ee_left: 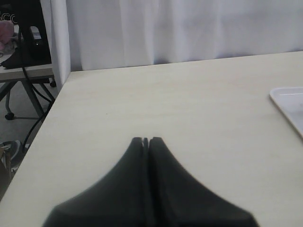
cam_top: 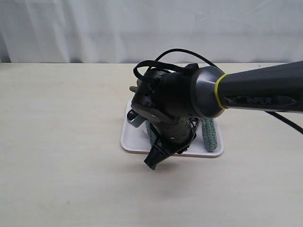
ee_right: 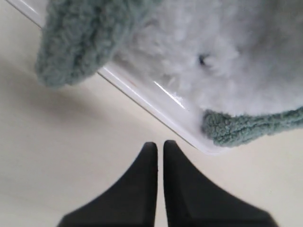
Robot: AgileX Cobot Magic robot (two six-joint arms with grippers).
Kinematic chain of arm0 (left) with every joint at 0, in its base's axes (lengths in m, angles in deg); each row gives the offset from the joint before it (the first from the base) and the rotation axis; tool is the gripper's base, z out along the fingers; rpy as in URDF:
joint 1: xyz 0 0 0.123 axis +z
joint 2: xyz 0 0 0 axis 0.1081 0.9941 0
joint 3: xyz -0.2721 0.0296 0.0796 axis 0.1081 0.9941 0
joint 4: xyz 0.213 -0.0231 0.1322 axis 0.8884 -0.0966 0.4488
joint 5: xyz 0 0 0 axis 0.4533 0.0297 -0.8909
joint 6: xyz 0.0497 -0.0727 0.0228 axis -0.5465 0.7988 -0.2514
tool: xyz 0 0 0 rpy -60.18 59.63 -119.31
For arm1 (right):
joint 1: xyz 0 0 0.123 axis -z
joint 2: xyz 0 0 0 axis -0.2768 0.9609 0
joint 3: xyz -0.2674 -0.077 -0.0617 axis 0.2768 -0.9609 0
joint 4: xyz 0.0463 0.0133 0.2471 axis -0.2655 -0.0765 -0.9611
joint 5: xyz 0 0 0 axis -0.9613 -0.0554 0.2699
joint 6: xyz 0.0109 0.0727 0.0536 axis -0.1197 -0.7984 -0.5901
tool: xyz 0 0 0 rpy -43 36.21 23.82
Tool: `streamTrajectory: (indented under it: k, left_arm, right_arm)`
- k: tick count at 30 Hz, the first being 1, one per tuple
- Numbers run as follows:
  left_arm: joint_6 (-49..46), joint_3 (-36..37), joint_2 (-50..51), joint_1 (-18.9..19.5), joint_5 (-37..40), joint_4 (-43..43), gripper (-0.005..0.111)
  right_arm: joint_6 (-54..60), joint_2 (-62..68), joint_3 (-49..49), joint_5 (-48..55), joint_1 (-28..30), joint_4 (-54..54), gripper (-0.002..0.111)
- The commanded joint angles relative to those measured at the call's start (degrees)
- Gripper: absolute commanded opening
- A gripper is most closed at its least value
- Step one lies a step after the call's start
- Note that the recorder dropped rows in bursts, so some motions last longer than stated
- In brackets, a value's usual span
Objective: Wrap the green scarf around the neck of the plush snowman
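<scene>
judging the green scarf (ee_right: 80, 42) light, limp and fuzzy; expect no stiffness at all, so likely to sag and trail wherever left unsupported; probably clingy against plush rather than slippery, hence apt to drag the plush snowman (ee_right: 246, 47) along if tugged hard; best pinched near a rounded end, across the narrow width, and lifted slowly; treat the snowman as light, squashy and easily toppled, though hardly fragile.

looks dull sage-green, a thick-piled knit, with two rounded ends in the right wrist view, one on each side of the fluffy white body; marked on that body by one tiny black dot (ee_right: 203, 60), button or eye, cannot tell which; hangs as two green strands in the exterior view, down over the white tray (cam_top: 135, 145), beside a snowman mostly hidden behind the right arm (cam_top: 255, 92); cannot tell whether crossed at the snowman's neck, which is hidden in every view.

note the right gripper (ee_right: 159, 145) hovering just outside the tray's rim, above the table (ee_right: 57, 156), jaws drawn almost together with only a slit between, holding nothing; note the left gripper (ee_left: 146, 140) well apart from the tray, over bare table, jaws pressed together, likewise empty.
</scene>
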Motion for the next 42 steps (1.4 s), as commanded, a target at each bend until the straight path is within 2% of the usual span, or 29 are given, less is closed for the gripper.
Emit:
streamTrajectory:
  k: [1, 3, 6, 8, 11, 13, 14, 15, 20, 29, 42]
  left_arm:
    - [0.2, 0.1, -0.1, 0.1, -0.6, -0.1, 0.000]
    - [0.2, 0.1, -0.1, 0.1, -0.6, -0.1, 0.000]
    - [0.2, 0.1, -0.1, 0.1, -0.6, -0.1, 0.000]
    - [0.2, 0.1, -0.1, 0.1, -0.6, -0.1, 0.000]
    - [0.2, 0.1, -0.1, 0.1, -0.6, -0.1, 0.000]
    - [0.2, 0.1, -0.1, 0.1, -0.6, -0.1, 0.000]
    - [0.2, 0.1, -0.1, 0.1, -0.6, -0.1, 0.000]
    - [0.2, 0.1, -0.1, 0.1, -0.6, -0.1, 0.000]
    - [0.2, 0.1, -0.1, 0.1, -0.6, -0.1, 0.000]
    - [0.2, 0.1, -0.1, 0.1, -0.6, -0.1, 0.000]
    - [0.2, 0.1, -0.1, 0.1, -0.6, -0.1, 0.000]
  right_arm:
    - [0.5, -1.1, -0.1, 0.4, 0.0, 0.7, 0.004]
    - [0.5, -2.5, -0.1, -0.1, 0.0, -0.6, 0.004]
    - [11.1, -8.1, -0.1, -2.4, 0.0, -12.5, 0.004]
    - [13.2, -12.6, -0.1, -5.3, 0.0, -15.5, 0.004]
    - [12.5, -18.5, -0.1, -13.6, 0.0, -11.9, 0.004]
    - [1.4, -20.9, 0.0, -19.9, 0.5, -2.3, 0.004]
    - [-5.5, -20.6, 1.6, -19.6, 1.8, 1.6, 0.004]
    - [-6.3, -19.7, 3.7, -18.2, 3.7, 1.0, 0.004]
    - [8.4, -8.9, 21.3, -6.2, 14.0, -20.8, 0.004]
    - [10.2, 1.1, 27.4, -5.9, 14.2, -21.1, 0.004]
    - [10.5, 5.6, 29.6, -6.6, 14.0, -19.9, 0.004]
